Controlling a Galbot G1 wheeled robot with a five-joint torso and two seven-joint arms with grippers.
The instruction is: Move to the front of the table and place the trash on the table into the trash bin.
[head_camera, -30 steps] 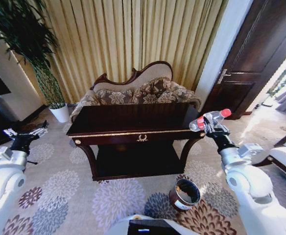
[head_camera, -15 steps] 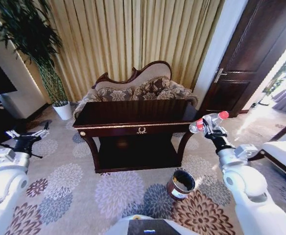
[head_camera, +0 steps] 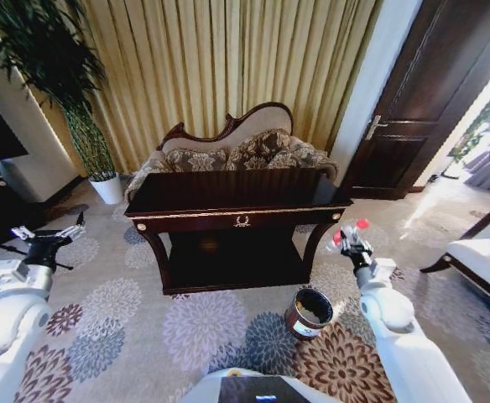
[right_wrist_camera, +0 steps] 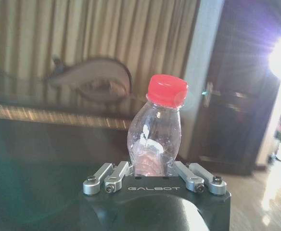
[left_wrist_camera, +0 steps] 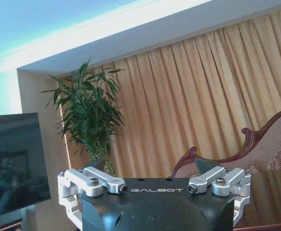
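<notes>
The clear plastic bottle (head_camera: 351,234) with a red cap (right_wrist_camera: 167,90) is trash held in my right gripper (head_camera: 351,243), which is shut on its body (right_wrist_camera: 154,139). The gripper hangs off the right end of the dark table (head_camera: 228,195), about level with its top. The brown trash bin (head_camera: 310,312) with a metal rim stands on the carpet in front of the table's right leg, lower and nearer than the bottle. My left gripper (head_camera: 47,238) is open out at the far left, well clear of the table; its fingers (left_wrist_camera: 90,176) are spread.
A patterned sofa (head_camera: 228,151) stands right behind the table, with curtains beyond. A bamboo plant in a white pot (head_camera: 106,190) is at the back left, a dark door (head_camera: 413,109) at the right, and white furniture (head_camera: 484,260) at the right edge.
My right arm has lowered the bottle from well above the table top to about its height, off the right end, closer to the bin. The camera shifted a little early on; the left arm has kept its place.
</notes>
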